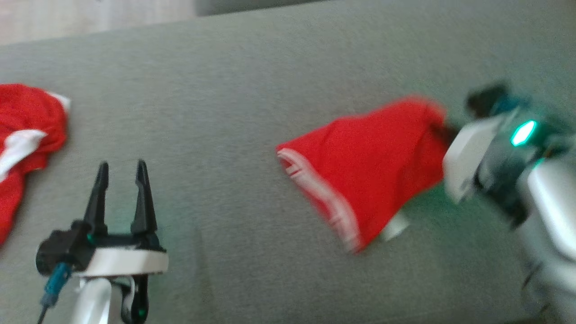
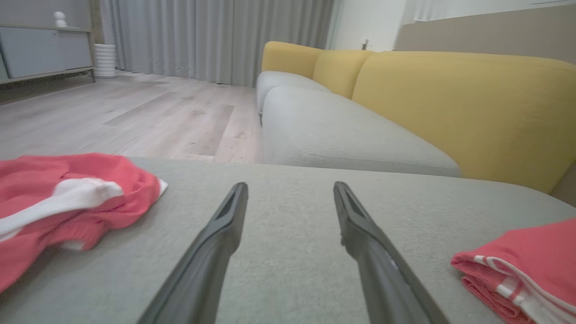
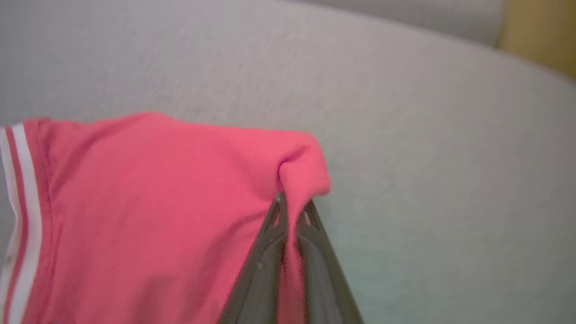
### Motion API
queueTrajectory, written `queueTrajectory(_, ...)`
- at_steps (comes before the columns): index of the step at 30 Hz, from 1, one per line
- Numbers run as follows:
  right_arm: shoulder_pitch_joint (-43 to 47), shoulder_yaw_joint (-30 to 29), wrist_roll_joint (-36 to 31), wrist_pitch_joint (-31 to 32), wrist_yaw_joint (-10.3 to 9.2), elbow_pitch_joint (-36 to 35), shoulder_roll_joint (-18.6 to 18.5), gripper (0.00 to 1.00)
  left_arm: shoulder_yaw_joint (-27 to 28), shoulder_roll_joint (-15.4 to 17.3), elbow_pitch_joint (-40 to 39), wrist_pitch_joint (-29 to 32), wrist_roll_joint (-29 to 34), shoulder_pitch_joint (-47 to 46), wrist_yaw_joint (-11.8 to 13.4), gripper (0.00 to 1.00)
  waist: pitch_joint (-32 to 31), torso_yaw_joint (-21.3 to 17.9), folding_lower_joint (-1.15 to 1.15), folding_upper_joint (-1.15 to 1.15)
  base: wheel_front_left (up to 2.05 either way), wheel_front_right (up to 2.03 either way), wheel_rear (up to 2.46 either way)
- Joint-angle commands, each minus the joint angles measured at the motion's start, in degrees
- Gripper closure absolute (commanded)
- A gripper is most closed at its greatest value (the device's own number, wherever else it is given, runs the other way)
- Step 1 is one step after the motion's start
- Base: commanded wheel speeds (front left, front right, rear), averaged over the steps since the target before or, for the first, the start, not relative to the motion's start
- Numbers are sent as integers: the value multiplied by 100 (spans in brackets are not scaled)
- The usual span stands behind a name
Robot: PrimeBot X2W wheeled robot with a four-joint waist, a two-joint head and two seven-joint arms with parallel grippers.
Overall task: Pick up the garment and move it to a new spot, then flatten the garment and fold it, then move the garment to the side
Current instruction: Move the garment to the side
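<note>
Garment (image 1: 373, 166), red, white-striped, in right tool (image 3: 293, 204)

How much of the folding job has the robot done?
Done: the garment looks folded, its layers stacked on the cushion. In hand: the right gripper pinches its corner; the left gripper is open. Left: probably setting it aside. A crumpled garment lies nearby.

A home living room; yellow-backed sofa (image 2: 450, 103), grey curtains (image 2: 216, 40), wooden floor (image 2: 135, 121), low sideboard (image 2: 45, 49).
</note>
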Motion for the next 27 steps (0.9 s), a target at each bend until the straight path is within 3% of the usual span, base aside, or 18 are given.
queueTrajectory(1, -362, 82, 36, -84, -4, -211, -348, 100, 206, 111, -256, -46, 59, -310, -16, 0, 347, -356, -1, 0, 0, 0, 0)
queueTrajectory(12, -1403, -279, -35, -885, -4, 544, -1802, 100, -27, 308, -512, -36, 218, -819, -45, 0, 1064, -1028, -1, 0, 0, 0, 0)
queueTrajectory(23, -1598, -534, -398, -2013, -4, 1267, -2117, 100, -211, 504, -641, 87, 235, -981, -58, 0, 1291, -1159, -1, 0, 0, 0, 0)
queueTrajectory(24, -1591, -514, -438, -2089, -4, 1301, -2133, 62, -227, 510, -628, 91, 227, -986, -59, 0, 1275, -1131, -1, 0, 0, 0, 0)
queueTrajectory(25, -1582, -472, -462, -2156, -4, 1307, -2135, 38, -233, 515, -612, 90, 217, -990, -59, 0, 1258, -1110, -1, 0, 0, 0, 0)
queueTrajectory(26, -1578, -440, -498, -2226, -4, 1300, -2144, 4, -237, 516, -591, 87, 205, -991, -59, 0, 1232, -1082, -1, 0, 0, 0, 0)
queueTrajectory(27, -1588, -432, -561, -2336, -4, 1278, -2165, 0, -243, 512, -567, 83, 191, -986, -59, 0, 1199, -1051, -1, 0, 0, 0, 0)
